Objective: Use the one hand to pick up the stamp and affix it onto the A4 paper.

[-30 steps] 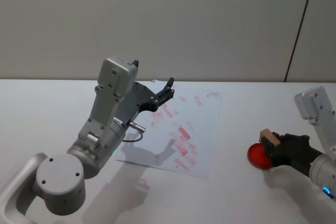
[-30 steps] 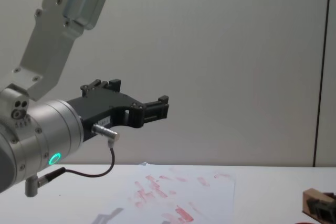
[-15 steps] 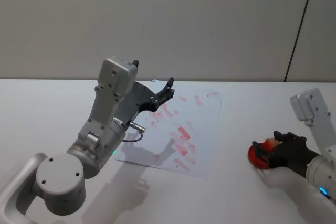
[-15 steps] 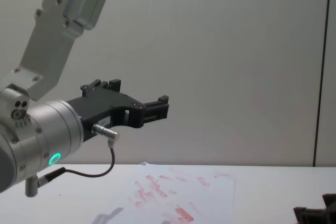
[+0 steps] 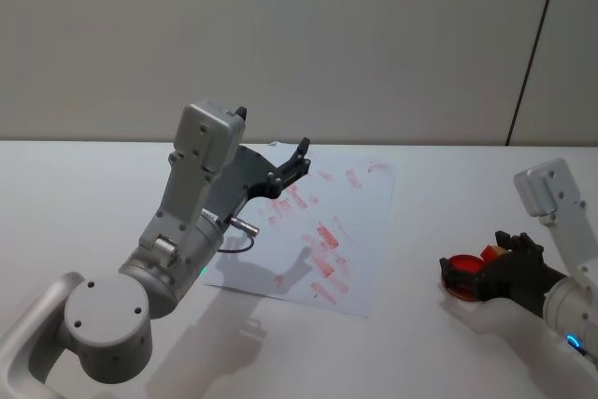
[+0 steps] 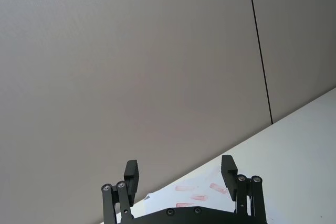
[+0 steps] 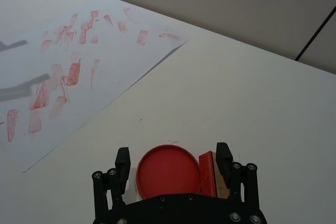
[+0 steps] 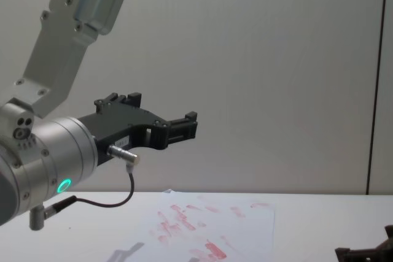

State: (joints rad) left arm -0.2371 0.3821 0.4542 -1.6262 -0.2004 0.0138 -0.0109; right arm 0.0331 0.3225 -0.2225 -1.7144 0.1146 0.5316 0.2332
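The right hand (image 7: 173,163) has its fingers spread wide around a red ink pad (image 7: 168,172). The stamp (image 7: 209,174) lies beside the pad, against one finger. Left gripper (image 6: 179,172) hangs released above the A4 paper (image 5: 360,231).

You are looking at a bare robot test room or lab: a plain white bench (image 5: 420,352), a blank grey panelled wall (image 5: 374,44) with one dark seam, and a paper sheet (image 5: 318,231) covered in red practice stamp marks.

A plain grey wall (image 5: 327,35) with one thin dark vertical seam (image 5: 534,44), perhaps a panel joint, backs a white table (image 5: 75,184).
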